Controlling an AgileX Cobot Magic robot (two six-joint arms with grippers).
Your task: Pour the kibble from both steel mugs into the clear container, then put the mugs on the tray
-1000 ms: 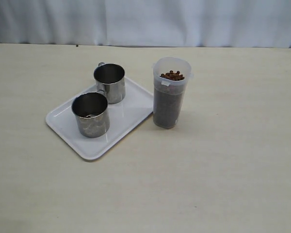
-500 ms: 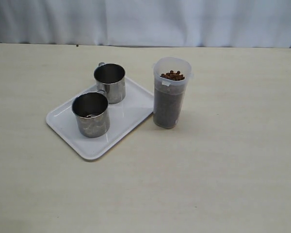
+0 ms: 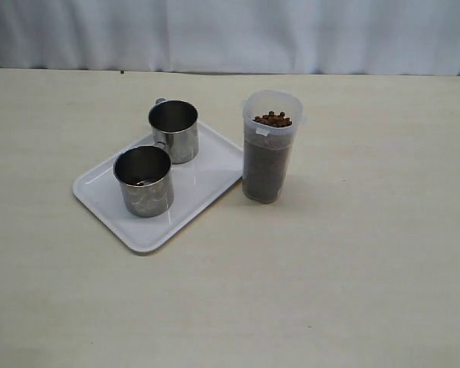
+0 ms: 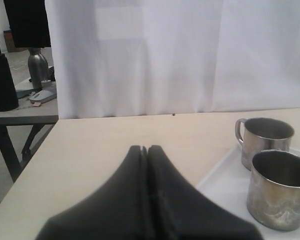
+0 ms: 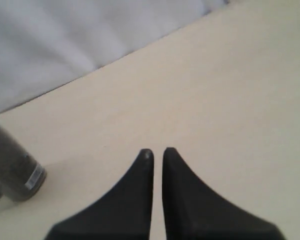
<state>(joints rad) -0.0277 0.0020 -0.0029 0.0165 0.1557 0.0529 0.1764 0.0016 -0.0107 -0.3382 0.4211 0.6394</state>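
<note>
Two steel mugs stand upright on the white tray [image 3: 207,172], the far mug [image 3: 173,130] behind the near mug [image 3: 143,181]. Both look empty apart from a dark speck in the near one. To the tray's right stands the clear container [image 3: 270,149], filled almost to the rim with kibble [image 3: 272,119]. Neither arm shows in the exterior view. My left gripper [image 4: 144,148] is shut with nothing in it, off to the side of the tray [image 4: 222,187] and the mugs [image 4: 279,187]. My right gripper [image 5: 157,151] is shut to a thin slit over bare table, holding nothing, well apart from the container [image 5: 12,165].
A white curtain [image 3: 230,34] runs along the table's far edge. In the left wrist view, a side table [image 4: 20,107] with a dark cylinder and small items stands beyond the table's end. Bare tabletop lies in front of and to the right of the container.
</note>
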